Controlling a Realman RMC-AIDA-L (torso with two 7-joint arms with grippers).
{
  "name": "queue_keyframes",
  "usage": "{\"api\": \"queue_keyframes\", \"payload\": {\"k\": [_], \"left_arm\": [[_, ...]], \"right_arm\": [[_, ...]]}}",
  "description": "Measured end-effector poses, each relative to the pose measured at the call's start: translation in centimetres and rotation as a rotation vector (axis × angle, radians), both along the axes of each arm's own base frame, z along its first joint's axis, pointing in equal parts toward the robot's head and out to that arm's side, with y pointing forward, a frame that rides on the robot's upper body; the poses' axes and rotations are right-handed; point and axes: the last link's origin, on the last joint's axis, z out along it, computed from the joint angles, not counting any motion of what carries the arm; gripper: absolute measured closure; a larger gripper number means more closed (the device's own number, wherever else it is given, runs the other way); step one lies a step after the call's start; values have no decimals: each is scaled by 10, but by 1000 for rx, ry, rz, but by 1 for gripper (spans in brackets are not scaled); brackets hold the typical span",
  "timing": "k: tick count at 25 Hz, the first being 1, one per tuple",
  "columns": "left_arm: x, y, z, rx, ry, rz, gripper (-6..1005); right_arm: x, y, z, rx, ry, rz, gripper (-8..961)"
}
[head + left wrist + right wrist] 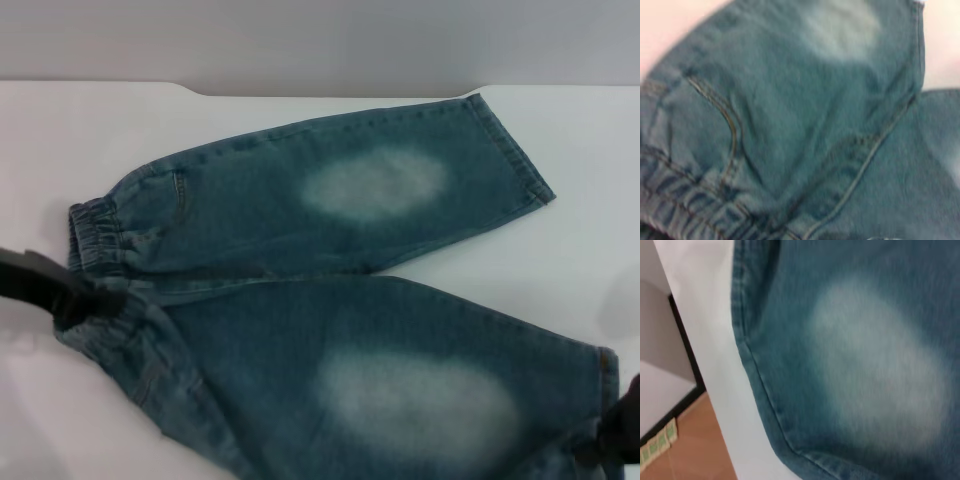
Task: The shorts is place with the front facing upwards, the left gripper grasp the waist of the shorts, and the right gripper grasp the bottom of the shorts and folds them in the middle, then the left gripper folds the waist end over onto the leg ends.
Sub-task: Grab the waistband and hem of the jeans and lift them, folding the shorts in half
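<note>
Only shorts (300, 300) on white table (580, 140)

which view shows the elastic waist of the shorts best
The head view: the shorts show the gathered elastic waist, with the left gripper at it. The left wrist view catches only part of the band. The right wrist view shows none.

Soft even light, mild haze, wrist views blurred, faint shadows
</note>
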Motion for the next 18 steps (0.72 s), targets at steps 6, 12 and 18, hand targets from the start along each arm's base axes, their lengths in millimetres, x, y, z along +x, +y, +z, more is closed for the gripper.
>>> {"api": "queue_keyframes", "payload": {"k": [6, 12, 18], "left_arm": [[3, 9, 10, 63, 3, -15, 956], [4, 18, 20, 132, 20, -27, 956], [0, 25, 29, 203, 31, -21, 956]], "right_arm": [[-5, 7, 13, 91, 53, 22, 921], [-13, 13, 30, 218, 162, 64, 919], [-19, 20, 51, 373, 249, 124, 917]]}}
